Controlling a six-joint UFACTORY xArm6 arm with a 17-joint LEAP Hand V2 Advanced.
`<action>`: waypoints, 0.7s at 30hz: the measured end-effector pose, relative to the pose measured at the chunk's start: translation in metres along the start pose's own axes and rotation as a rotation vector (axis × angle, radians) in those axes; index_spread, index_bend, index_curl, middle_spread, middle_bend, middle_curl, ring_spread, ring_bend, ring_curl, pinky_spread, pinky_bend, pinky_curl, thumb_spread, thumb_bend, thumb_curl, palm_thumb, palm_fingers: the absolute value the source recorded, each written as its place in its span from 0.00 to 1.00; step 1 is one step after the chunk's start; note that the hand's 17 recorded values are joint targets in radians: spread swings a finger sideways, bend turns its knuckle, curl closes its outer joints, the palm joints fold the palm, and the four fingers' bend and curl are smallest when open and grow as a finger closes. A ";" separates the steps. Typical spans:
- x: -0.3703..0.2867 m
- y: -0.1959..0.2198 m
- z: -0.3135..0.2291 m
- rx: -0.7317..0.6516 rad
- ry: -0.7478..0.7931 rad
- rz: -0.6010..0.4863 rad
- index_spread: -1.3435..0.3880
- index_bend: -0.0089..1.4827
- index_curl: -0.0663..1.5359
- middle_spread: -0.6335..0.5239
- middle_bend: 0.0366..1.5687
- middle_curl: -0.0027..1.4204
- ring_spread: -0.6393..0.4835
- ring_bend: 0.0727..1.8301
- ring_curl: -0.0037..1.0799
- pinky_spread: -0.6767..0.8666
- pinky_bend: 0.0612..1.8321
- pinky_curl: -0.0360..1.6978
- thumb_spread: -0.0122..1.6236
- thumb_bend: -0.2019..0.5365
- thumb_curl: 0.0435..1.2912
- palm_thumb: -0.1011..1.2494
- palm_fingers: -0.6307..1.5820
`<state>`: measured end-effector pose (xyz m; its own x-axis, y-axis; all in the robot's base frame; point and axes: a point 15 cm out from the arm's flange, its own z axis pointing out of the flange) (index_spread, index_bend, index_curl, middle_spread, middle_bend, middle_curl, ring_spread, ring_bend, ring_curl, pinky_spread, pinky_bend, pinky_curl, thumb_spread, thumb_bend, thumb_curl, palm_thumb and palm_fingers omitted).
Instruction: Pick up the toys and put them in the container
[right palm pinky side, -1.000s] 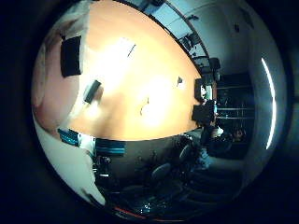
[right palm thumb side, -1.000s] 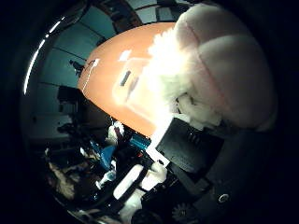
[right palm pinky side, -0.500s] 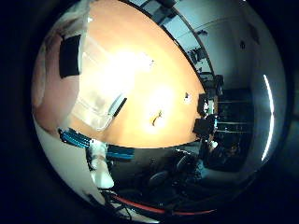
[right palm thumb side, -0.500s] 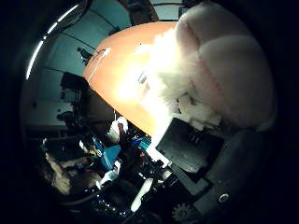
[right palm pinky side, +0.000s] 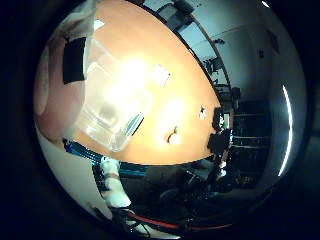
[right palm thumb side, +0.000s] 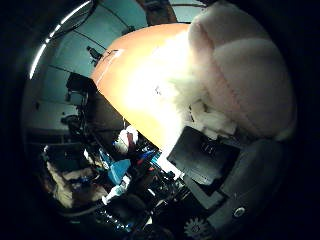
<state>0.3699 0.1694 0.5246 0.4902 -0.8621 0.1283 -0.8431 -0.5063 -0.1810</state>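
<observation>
A clear plastic container (right palm pinky side: 112, 112) sits on the orange wooden table (right palm pinky side: 170, 75), a small pale object (right palm pinky side: 174, 137) lying well apart from it. The soft pink plush toy (right palm thumb side: 245, 75) fills the palm, gripped by the hand (right palm thumb side: 220, 170); its shape is cut off.

Black-and-white hand (right palm thumb side: 220, 170), geared base

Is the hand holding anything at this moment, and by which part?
Yes: a pink plush toy, pressed close against the hand. Which part of it is held cannot be told.
</observation>
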 end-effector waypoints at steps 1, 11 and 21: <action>0.000 -0.001 0.000 0.005 -0.001 0.003 0.63 0.67 0.63 0.39 0.77 0.65 0.31 0.65 0.87 0.26 0.59 0.66 0.46 0.23 0.66 0.75 0.77; 0.011 0.007 0.005 -0.027 -0.004 0.046 0.52 0.21 0.41 0.41 0.35 0.41 0.43 0.43 0.56 0.45 0.41 0.51 0.68 0.22 0.26 0.34 0.32; 0.022 0.012 0.003 -0.030 0.001 0.037 0.52 0.12 0.27 0.53 0.17 0.27 0.71 0.26 0.33 0.76 0.32 0.37 0.64 0.24 0.19 0.29 0.33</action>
<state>0.3717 0.1440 0.5220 0.4580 -0.8804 0.1233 -0.8672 -0.4729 -0.1560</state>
